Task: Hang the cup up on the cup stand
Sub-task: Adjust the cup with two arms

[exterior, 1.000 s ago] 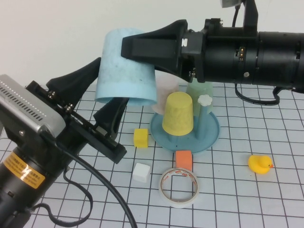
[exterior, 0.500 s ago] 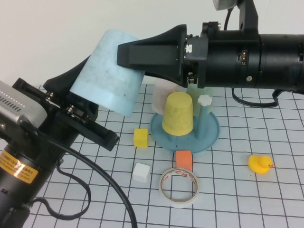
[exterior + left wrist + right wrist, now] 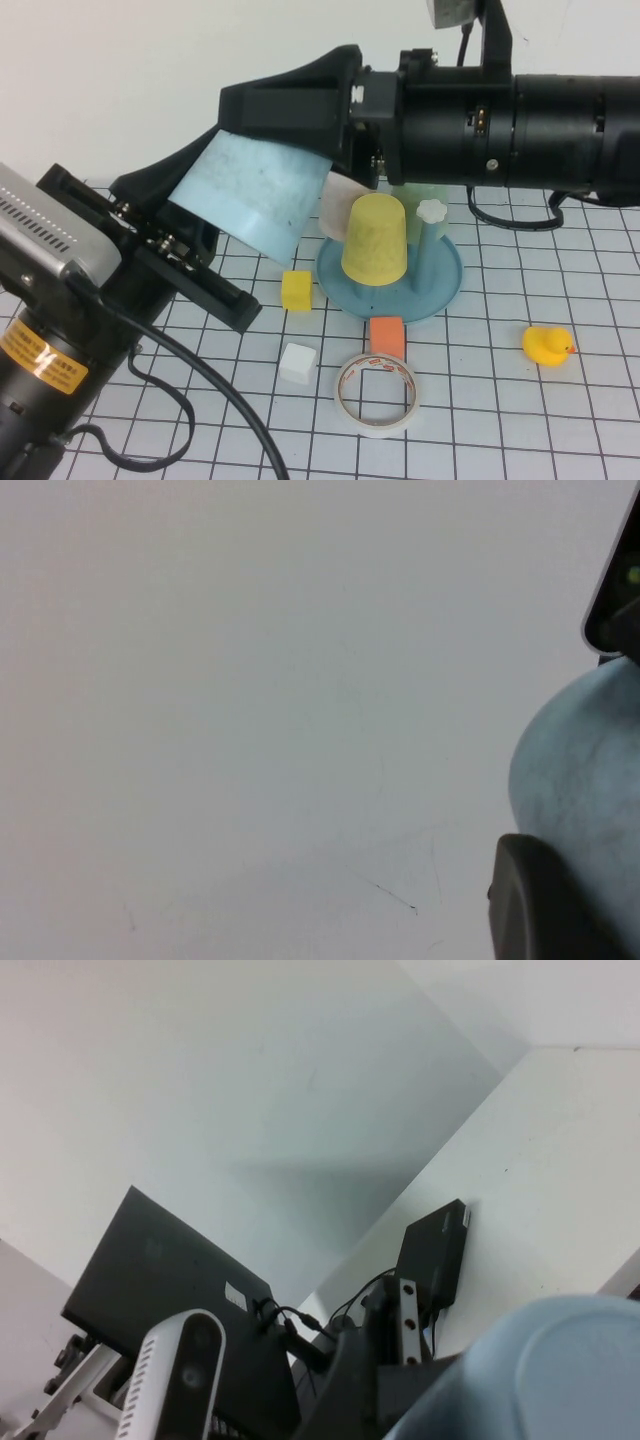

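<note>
The sky-blue cup (image 3: 262, 195) is in the air, tilted, mouth facing down and left, left of the cup stand (image 3: 440, 285). My right gripper (image 3: 280, 115) is open at the cup's base end. My left gripper (image 3: 215, 225) is shut, one finger behind the cup and one below it. In the left wrist view one fingertip (image 3: 550, 910) lies against the cup (image 3: 580, 770). The right wrist view shows the cup's base (image 3: 540, 1370) close up. The stand's peg with the white flower knob (image 3: 432, 211) is bare.
A yellow cup (image 3: 375, 240), a pale green cup (image 3: 425, 192) and a pale pink cup (image 3: 338, 205) sit on the stand. A yellow block (image 3: 296, 290), white block (image 3: 298, 362), orange block (image 3: 386, 335), tape roll (image 3: 376, 394) and rubber duck (image 3: 547, 346) lie on the gridded table.
The cup has tipped from upright-inverted to a steep tilt as my right gripper rolled and moved left. My left gripper closed under and behind the cup.
</note>
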{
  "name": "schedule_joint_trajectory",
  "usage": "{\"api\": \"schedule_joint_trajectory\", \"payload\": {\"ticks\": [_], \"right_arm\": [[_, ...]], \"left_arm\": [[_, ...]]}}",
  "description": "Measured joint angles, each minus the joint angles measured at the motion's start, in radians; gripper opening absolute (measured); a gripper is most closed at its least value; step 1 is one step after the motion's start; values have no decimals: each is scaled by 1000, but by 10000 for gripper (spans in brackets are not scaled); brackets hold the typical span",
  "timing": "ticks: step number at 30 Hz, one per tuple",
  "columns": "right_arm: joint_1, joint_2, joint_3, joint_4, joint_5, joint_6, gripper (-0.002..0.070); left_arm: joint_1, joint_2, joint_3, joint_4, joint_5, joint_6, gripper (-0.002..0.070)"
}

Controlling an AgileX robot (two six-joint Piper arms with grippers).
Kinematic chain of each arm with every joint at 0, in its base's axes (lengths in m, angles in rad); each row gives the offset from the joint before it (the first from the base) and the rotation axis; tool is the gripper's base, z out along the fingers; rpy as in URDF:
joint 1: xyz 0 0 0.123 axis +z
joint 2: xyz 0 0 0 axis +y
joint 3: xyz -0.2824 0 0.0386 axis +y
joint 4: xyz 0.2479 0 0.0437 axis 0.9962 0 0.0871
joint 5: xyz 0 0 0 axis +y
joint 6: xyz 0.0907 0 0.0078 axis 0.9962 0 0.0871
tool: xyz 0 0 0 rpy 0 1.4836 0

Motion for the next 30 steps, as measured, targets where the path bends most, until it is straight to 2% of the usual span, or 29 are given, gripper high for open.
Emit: {"api": "schedule_joint_trajectory", "payload": {"ticks": [4,8,14,16,18,22,24,27,30], "right_arm": [[0,1,-2,4,0,9,685],[0,4,-2,4,0,18,573],[0,6,-2,4,4,18,578],[0,6,-2,4,4,18,578],[0,6,-4,4,4,18,578],[0,4,-9,4,-24,-64,577],[0,-13,-12,4,-61,-144,577],[0,-57,-16,4,-131,-295,577],[0,-110,-20,-3,-226,-462,577]], "left_arm": [[0,0,0,0,0,0,29],[0,0,0,0,0,2,29],[0,0,0,-4,0,2,32],[0,0,0,-6,0,2,53],[0,0,0,-8,0,2,104],[0,0,0,4,27,-5,310],[0,-4,0,28,63,-30,386],[0,-34,0,88,150,-69,437],[0,-78,0,139,243,-78,449]]}}
